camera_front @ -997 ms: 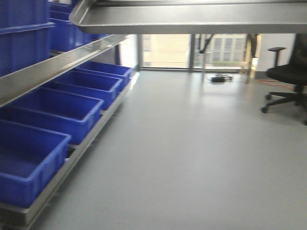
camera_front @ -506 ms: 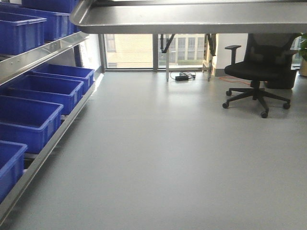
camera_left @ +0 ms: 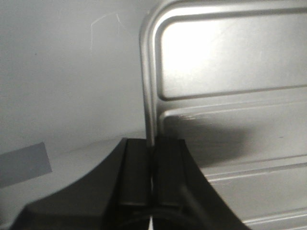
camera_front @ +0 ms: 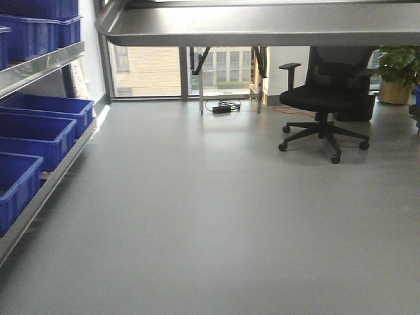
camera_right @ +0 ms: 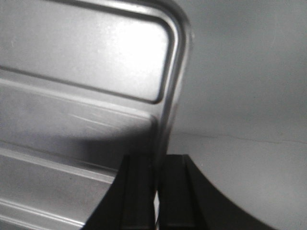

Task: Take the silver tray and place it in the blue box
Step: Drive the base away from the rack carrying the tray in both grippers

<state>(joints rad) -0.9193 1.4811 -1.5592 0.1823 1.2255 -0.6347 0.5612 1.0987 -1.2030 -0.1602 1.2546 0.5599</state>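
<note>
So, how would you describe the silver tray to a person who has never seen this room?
Look along the top of the front view, above the floor: the silver tray spans it, held in the air. The left hand and the right hand each pinch its raised rim. Unlike the blue boxes at the left, it is shiny, shallow metal.

Left tool (camera_left: 152,146) and right tool (camera_right: 157,160) are each clamped tight on the rim of the silver tray (camera_left: 225,62).

Daylight from windows (camera_front: 147,69); glare on blurred silver tray (camera_left: 216,62).
</note>
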